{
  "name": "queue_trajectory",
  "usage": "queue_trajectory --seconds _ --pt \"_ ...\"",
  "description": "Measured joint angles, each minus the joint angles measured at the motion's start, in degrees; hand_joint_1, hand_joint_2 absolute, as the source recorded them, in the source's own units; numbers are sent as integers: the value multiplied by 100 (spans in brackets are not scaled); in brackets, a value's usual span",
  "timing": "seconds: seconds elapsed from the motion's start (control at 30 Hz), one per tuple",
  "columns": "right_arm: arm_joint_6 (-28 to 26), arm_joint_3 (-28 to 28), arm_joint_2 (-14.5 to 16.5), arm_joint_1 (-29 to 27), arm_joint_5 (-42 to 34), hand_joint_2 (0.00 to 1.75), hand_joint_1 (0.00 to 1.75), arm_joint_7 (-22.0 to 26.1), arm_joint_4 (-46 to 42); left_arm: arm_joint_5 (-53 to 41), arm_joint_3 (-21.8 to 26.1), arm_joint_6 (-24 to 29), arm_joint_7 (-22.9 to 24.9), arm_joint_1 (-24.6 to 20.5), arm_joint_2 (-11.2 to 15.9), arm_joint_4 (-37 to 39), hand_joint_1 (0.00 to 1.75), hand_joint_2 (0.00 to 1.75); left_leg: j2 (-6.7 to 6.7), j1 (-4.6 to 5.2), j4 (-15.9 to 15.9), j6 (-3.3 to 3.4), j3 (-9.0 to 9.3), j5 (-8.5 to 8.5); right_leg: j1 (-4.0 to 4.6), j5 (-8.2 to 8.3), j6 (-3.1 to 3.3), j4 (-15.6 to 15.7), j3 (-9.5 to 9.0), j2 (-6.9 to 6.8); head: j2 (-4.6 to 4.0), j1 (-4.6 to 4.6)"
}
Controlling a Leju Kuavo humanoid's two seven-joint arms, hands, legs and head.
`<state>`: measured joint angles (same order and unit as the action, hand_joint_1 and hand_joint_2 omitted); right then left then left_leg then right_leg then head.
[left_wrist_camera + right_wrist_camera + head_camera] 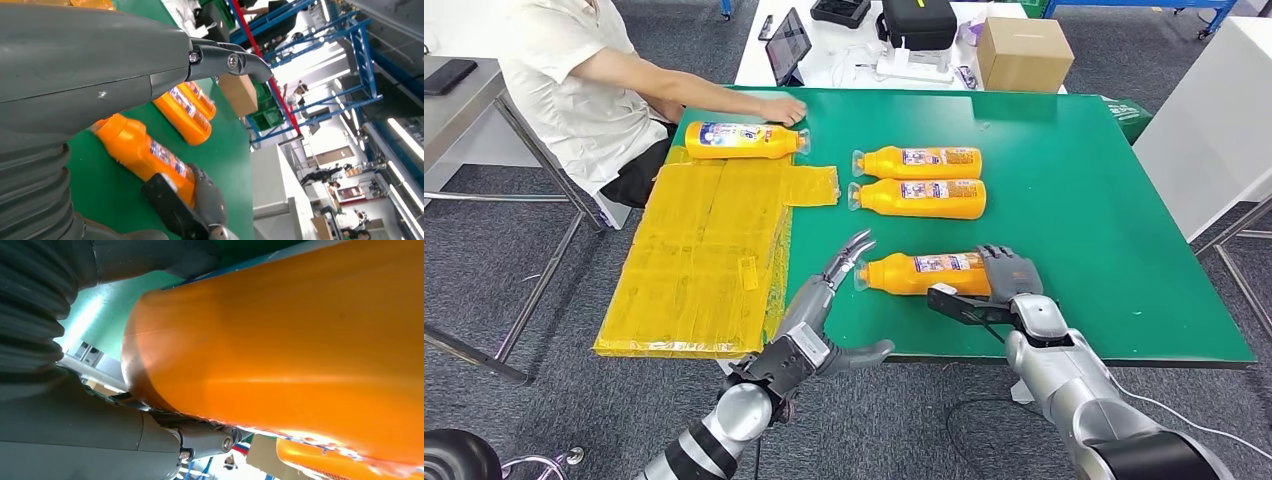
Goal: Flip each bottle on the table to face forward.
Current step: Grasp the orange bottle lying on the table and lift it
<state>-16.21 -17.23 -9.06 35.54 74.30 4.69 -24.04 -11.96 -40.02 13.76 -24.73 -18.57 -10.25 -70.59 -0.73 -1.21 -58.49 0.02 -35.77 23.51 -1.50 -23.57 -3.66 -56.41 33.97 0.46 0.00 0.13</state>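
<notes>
Three orange bottles lie on their sides mid-table, labels up, caps pointing left. My right hand (1009,278) grips the base end of the nearest bottle (919,273), fingers draped over it and the thumb stretched along its near side. In the right wrist view that bottle (280,340) lies against my right hand (75,440). My left hand (824,300) is open, fingers spread, their tips just short of this bottle's cap. The left wrist view shows my left hand (100,65) above the same bottle (145,155). Behind lie the second bottle (919,197) and the third bottle (919,160).
A person's hand (782,108) rests by a fourth bottle (742,140) at the far left of the green table (1074,200). A yellow sheet (704,260) covers the left side. A cardboard box (1022,52), tablet (789,45) and black case (917,22) stand beyond.
</notes>
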Motion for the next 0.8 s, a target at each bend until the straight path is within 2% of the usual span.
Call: queue_trajectory --seconds 0.4,0.57,0.7,0.8 --pt "-295 254 -33 -173 -771 175 175 889 6 112 -80 -13 -36 -8 -26 139 0 175 14 -1 -1 0 1 5 1 1 -1 1 -29 4 0 0" --pt "-640 709 121 -438 -1787 175 175 1711 -33 515 85 622 -462 173 -214 141 0 175 16 -1 0 -1 0 11 1 2 -1 0 -32 5 0 0" --pt "-704 940 223 -538 -1899 175 175 1803 -84 538 122 775 -605 320 -338 141 0 175 22 -1 0 -6 5 17 1 2 -1 1 -28 10 0 0" --pt "-736 1026 257 -570 -1961 175 175 1846 -106 677 134 676 -561 359 -371 141 0 175 23 -1 0 -6 6 17 1 2 0 1 -29 11 0 0"
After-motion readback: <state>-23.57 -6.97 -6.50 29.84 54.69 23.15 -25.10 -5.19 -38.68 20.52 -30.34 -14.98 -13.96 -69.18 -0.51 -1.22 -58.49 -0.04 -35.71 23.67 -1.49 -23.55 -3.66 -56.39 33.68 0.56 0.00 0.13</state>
